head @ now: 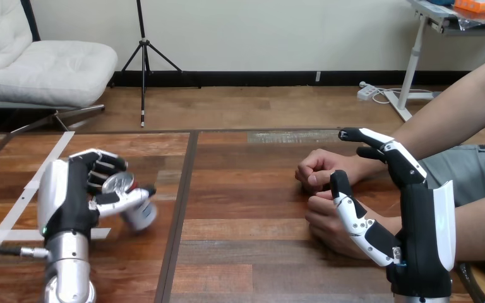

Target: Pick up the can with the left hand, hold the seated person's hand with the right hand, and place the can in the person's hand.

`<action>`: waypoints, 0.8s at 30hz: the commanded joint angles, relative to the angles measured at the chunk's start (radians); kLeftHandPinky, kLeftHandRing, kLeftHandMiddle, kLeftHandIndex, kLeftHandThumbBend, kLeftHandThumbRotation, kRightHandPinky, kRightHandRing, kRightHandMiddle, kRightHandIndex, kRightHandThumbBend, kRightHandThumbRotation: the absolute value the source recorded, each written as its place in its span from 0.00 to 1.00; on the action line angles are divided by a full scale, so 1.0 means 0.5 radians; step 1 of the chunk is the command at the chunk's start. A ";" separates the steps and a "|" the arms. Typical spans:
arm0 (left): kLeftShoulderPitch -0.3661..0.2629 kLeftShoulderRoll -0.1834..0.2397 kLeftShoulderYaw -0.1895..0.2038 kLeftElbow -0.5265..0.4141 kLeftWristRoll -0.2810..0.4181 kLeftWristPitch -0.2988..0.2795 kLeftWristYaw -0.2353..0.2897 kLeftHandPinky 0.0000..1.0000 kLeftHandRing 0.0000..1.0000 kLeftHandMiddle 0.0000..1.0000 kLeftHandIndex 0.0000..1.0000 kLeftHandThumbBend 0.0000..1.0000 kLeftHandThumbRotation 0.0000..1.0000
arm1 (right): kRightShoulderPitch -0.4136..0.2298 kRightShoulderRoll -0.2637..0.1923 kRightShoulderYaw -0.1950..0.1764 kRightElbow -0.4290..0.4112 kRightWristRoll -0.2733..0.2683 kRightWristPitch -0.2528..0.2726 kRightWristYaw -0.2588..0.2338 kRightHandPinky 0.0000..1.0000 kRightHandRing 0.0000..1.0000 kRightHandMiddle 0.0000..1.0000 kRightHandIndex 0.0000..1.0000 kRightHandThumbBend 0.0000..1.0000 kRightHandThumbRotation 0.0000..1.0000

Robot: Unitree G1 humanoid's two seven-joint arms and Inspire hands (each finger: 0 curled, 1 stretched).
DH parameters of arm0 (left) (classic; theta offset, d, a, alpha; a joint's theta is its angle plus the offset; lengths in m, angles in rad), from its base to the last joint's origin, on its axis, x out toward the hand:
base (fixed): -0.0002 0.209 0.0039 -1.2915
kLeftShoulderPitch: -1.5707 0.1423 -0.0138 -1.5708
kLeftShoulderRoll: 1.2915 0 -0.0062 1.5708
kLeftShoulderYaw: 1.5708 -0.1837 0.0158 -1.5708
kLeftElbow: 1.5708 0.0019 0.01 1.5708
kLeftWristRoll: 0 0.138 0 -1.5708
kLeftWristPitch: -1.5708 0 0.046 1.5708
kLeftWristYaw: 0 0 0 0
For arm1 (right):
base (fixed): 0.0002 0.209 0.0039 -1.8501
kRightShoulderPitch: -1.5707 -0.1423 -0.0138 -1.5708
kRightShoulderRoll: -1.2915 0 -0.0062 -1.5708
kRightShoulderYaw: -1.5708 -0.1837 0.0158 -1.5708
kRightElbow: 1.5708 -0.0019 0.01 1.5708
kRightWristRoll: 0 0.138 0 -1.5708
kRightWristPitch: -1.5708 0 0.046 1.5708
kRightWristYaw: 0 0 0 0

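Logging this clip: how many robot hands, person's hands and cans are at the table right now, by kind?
Robot hands, black with white shells: 2, the left hand and the right hand.
Person's hands: 2, the person's farther hand and the person's nearer hand.
Cans: 1, the silver metal can, within the left hand's curled fingers.
Total: 5.

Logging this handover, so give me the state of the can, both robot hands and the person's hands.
Can: tilted, in the left robot hand.
Left robot hand: curled round the can.
Right robot hand: open, beside the person's hands.
Person's hands: curled, resting on the table.
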 commanded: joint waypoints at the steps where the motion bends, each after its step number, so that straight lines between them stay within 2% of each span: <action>1: -0.033 -0.075 0.116 -0.176 -0.197 -0.210 -0.108 0.39 0.42 0.47 0.48 0.74 0.00 | -0.082 -0.006 -0.033 -0.086 0.014 -0.012 -0.004 0.70 0.77 0.74 0.69 0.33 0.24; 9: 0.030 -0.131 0.175 -0.281 -0.348 -0.525 -0.251 0.38 0.42 0.47 0.47 0.72 0.00 | -0.085 -0.004 -0.036 -0.088 0.014 -0.008 -0.002 0.69 0.77 0.74 0.69 0.33 0.24; 18: 0.094 -0.200 0.213 -0.469 -0.399 -0.620 -0.321 0.38 0.42 0.46 0.46 0.72 0.00 | -0.096 0.002 -0.033 -0.070 0.024 -0.019 0.003 0.70 0.77 0.74 0.70 0.33 0.23; 24: 0.134 -0.246 0.227 -0.599 -0.425 -0.644 -0.369 0.38 0.42 0.46 0.46 0.70 0.00 | -0.097 0.005 -0.036 -0.069 0.013 -0.015 0.000 0.70 0.77 0.74 0.70 0.33 0.23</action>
